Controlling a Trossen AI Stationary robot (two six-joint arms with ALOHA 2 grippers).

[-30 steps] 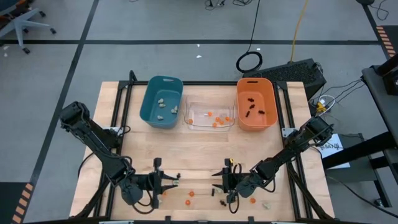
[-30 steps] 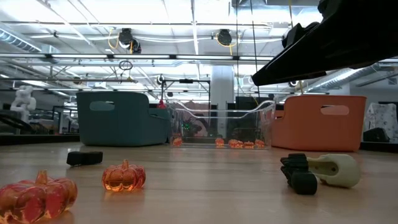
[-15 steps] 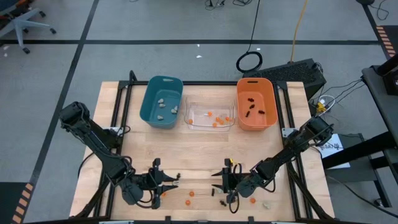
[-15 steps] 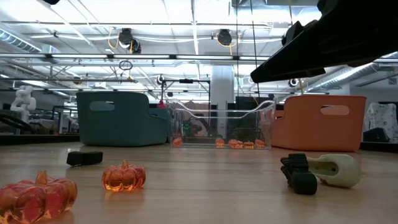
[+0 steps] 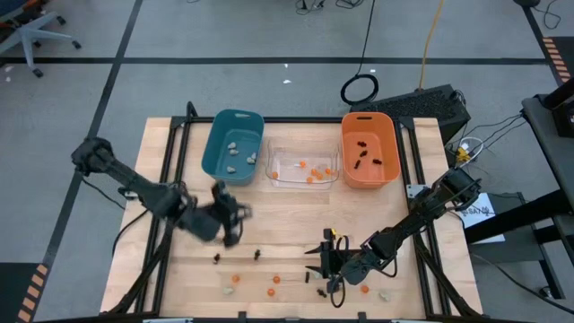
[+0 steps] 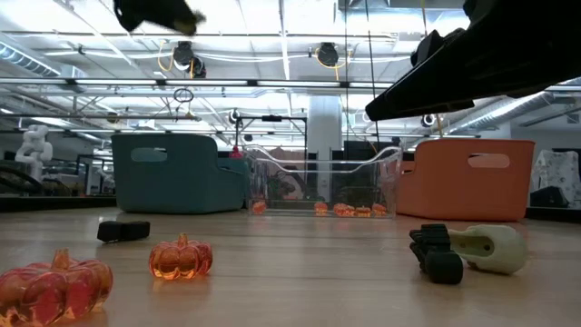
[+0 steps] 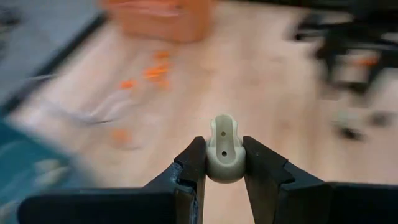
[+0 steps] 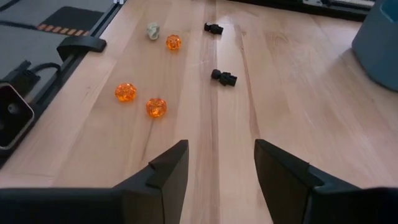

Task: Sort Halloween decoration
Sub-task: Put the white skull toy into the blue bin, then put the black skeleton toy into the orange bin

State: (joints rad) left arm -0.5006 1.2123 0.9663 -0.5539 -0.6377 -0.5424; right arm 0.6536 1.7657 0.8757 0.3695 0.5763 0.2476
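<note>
My left gripper hangs above the table's left middle, below the teal bin, shut on a pale beige lump. My right gripper stands open low over the near edge, nothing between its fingers. Loose decorations lie on the wood along the near edge: orange pumpkins, black spidery pieces and a pale lump. The teal bin holds pale lumps, the clear bin orange ones, the orange bin black ones. My left gripper pinches the pale lump by its two sides between the two fingertips; the lump's rounded end sticks out past them. The fingers slant downward, coming from the table's left. The lump is lifted clear of the table.
The three bins stand in a row at the far edge. Black frame rails run along the table's left and right sides. In the low view a pumpkin and a pale lump beside a black piece sit close to the near edge.
My left gripper has risen from the near edge and gone toward the far edge and the teal bin, turning as it went; most of the move came in the last half second. My right gripper has kept still.
</note>
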